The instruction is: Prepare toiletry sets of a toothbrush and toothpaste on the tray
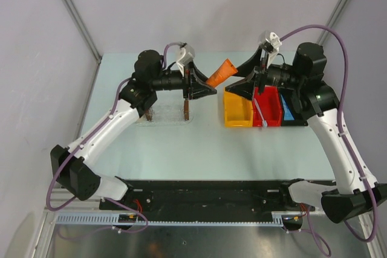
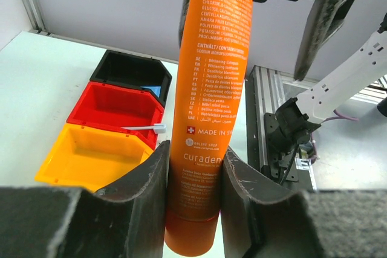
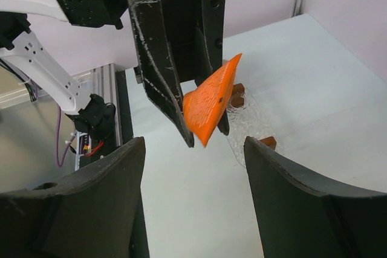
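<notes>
From above, on my left, the tray (image 1: 167, 116) lies on the pale tabletop (image 1: 181, 149). It is clear plastic with a dark wooden block at each short end, and I see nothing in it. My left arm reaches over it.

Just right of the tray, the left tool (image 1: 205, 87) is clamped narrow on the orange toothpaste tube (image 1: 221, 71) and holds it in the air. The tube slants up and to the right, toward the bins. In the left wrist view both fingers (image 2: 151, 185) press the tube's lower end, and its printed side faces the camera.

Further right, three bins stand touching in a row. The yellow bin (image 1: 237, 113) holds nothing I can see. The whitish toothbrush (image 2: 145, 127) lies in the red bin (image 1: 270, 106). The blue toothpaste tube (image 1: 286, 110) lies in the black bin (image 2: 130, 69).

On my right, the right tool (image 3: 193, 191) points left toward the orange tube. Its fingers are spread wide with the tube's upper end between them.
</notes>
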Motion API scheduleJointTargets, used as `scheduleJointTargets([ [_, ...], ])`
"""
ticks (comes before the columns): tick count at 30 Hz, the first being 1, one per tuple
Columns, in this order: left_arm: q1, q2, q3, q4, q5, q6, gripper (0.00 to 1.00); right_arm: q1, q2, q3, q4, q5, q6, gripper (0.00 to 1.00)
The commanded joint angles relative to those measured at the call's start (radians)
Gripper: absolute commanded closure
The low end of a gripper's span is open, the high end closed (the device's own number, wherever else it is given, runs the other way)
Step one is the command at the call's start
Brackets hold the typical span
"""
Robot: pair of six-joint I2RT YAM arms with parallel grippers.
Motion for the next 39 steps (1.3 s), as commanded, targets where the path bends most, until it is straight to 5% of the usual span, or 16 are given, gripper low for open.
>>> scheduleJointTargets([
  [1, -0.015, 0.0, 0.036, 0.057, -0.042, -0.073, 1.0, 0.022, 0.039, 0.019, 0.069, 0.032, 0.046, 0.28],
  [14, -0.05, 0.006, 0.022, 0.054, -0.062, -0.042, 1.0, 0.062, 0.108, 0.084, 0.042, 0.054, 0.037, 0.37],
  [26, -0.064, 0.026, 0.028, 0.049, -0.056, -0.029, 0.98, 0.082, 0.117, 0.092, 0.029, 0.089, 0.029, 0.86],
  [35, -0.049, 0.002, 0.027, 0.032, -0.043, 0.016, 0.53, 0.085, 0.097, 0.124, -0.095, 0.221, -0.085, 0.97],
  [39, -0.021, -0.021, 0.03, 0.018, -0.011, 0.033, 0.43, 0.085, 0.084, 0.122, -0.171, 0.256, -0.158, 0.97],
])
